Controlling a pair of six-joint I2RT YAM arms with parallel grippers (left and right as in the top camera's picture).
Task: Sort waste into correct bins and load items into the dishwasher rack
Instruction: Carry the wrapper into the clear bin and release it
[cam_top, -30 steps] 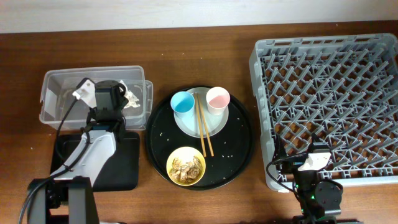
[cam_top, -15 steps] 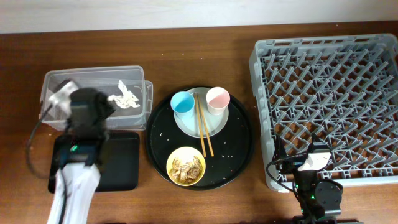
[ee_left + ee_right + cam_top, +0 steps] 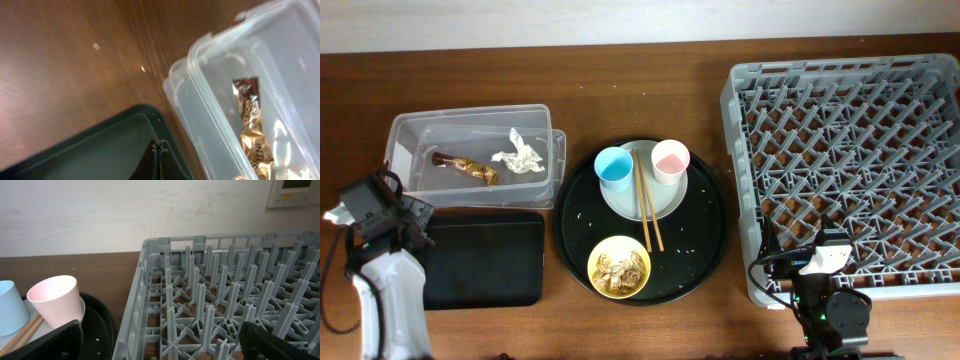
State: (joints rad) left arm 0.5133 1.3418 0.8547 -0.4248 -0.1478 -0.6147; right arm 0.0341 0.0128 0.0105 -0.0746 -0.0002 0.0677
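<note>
At the near right edge of the table (image 3: 620, 90) sits the right gripper (image 3: 160, 332), its jaws spread wide and holding nothing. It faces the near left corner of the big grey dish rack (image 3: 860, 150). The rack fills the right side from near to far and has nothing on its pegs.

At the near left, the left gripper (image 3: 160, 147) is closed tight, finger against finger, with nothing between them. It hangs over the far left corner of the shallow black tray (image 3: 485, 260), which lies flat with nothing in it.

In the middle is the round black tray (image 3: 705, 240), with a few white rice grains (image 3: 583, 214) scattered on its floor. At its near side stands the yellow bowl (image 3: 593, 262), with brownish food scraps (image 3: 620, 270) inside. Just beyond the bowl lies the pale plate (image 3: 670, 198). The pair of chopsticks (image 3: 646, 210) rests across it, running near to far, the near ends reaching past the plate's rim right by the bowl. On the far part of the plate the blue cup (image 3: 614, 166) stands upright to the left of the chopsticks and the pink cup (image 3: 670, 160) upright to the right.

At the far left, just beyond the shallow black tray, is the clear tub (image 3: 420, 140). Inside it lie the brown-gold wrapper (image 3: 466, 166) towards the left and the crumpled white tissue (image 3: 520, 155) to its right, a little apart.
</note>
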